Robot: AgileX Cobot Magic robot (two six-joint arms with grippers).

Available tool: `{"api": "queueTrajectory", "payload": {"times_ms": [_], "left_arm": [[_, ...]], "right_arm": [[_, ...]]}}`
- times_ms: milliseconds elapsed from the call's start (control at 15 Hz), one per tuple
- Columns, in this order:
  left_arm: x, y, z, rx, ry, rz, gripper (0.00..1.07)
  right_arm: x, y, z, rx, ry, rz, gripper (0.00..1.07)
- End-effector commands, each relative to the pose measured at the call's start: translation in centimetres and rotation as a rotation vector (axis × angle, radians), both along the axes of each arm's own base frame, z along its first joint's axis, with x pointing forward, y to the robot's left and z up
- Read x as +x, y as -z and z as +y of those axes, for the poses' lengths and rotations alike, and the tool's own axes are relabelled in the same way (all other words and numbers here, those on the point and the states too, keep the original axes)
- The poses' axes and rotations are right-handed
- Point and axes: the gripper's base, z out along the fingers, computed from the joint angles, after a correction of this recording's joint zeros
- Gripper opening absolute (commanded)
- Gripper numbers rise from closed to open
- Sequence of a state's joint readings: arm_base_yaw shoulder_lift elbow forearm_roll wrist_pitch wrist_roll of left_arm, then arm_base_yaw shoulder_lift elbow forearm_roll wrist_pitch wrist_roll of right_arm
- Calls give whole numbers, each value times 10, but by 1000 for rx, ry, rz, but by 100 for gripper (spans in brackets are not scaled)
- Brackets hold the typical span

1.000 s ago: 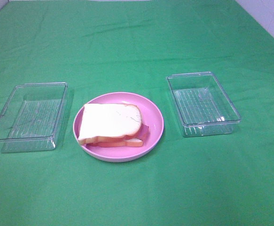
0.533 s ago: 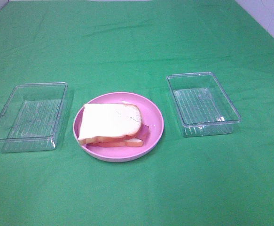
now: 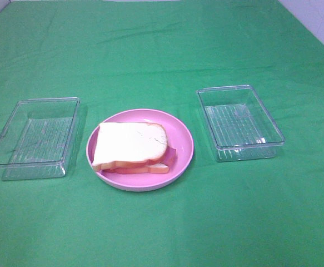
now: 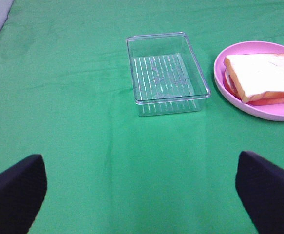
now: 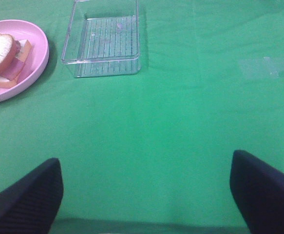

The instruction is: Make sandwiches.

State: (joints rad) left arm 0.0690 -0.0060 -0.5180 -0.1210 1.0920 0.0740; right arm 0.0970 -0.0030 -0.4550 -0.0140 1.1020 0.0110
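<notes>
One sandwich [image 3: 130, 147] lies on a round pink plate [image 3: 181, 139] in the middle of the green cloth: white bread with an orange-brown crust on top, a reddish-pink layer and a second slice under it. The left wrist view has the sandwich [image 4: 261, 78] beyond the left gripper [image 4: 142, 192], whose dark fingers [image 4: 15, 192] stand wide apart with nothing between them. The right gripper [image 5: 146, 192] is likewise open and empty, well short of the sandwich [image 5: 3, 58]. Neither gripper appears in the exterior view.
A clear plastic tray [image 3: 34, 136] stands empty left of the plate, and another empty clear tray [image 3: 239, 122] stands to its right. The green cloth [image 3: 162, 50] covers the whole table; a pale wall shows at the far corners.
</notes>
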Motion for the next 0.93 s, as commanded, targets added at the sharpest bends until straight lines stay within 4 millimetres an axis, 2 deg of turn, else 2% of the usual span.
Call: {"api": "queueTrajectory", "payload": {"times_ms": [67,933], "left_arm": [[-1,-1,-1,-14,6,-24,100],[-1,-1,-1,-14,6,-24,100]], "right_arm": [[-4,1,-1,-7,-6,-32,89],[-4,1,0,-2,29,-31,89]]}}
